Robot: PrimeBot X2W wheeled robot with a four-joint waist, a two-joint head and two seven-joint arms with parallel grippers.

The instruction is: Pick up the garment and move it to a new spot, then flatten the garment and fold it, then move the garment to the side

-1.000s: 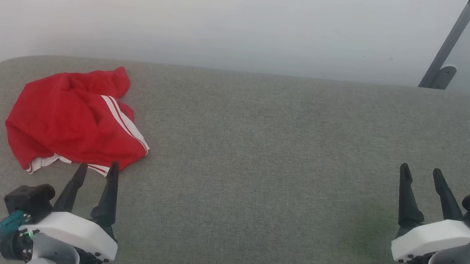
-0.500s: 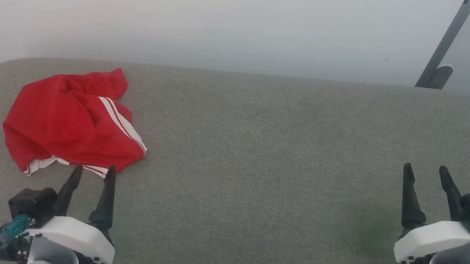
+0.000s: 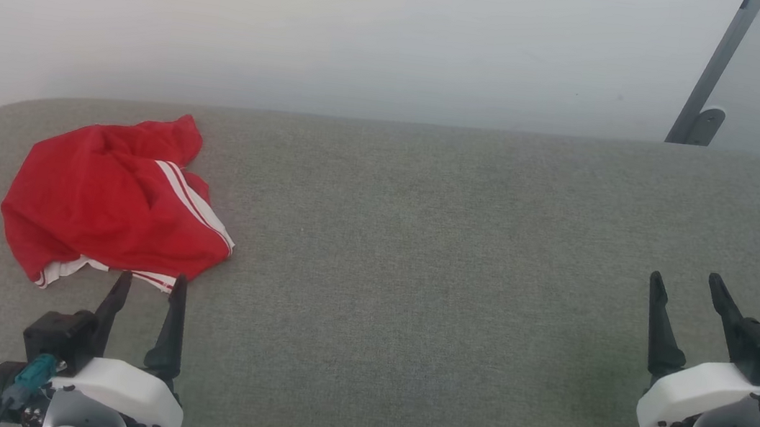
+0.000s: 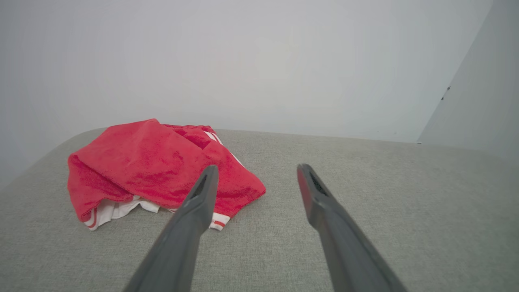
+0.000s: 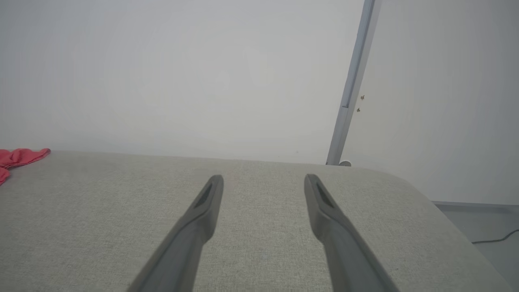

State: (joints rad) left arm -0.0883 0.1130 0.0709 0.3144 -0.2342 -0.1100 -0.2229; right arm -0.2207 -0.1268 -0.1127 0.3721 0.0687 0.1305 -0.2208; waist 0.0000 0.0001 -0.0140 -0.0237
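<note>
The garment [image 3: 113, 199] is seen crumpled at the far left of the grey padded surface [image 3: 419, 247], unlifted — the pick-up is judged the step in hand. The left gripper [image 3: 153, 276] is held wide and empty just short of its striped hem; the right gripper [image 3: 685, 276], likewise, well apart. A short advance and closure on a fold is called for.

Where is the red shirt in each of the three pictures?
Head view: red shirt on the left side, just beyond the left gripper.
Left wrist view: left of centre, crumpled.
Right wrist view: a red scrap at the far left edge.
Shared landmark: the grey padded surface beneath it.
</note>
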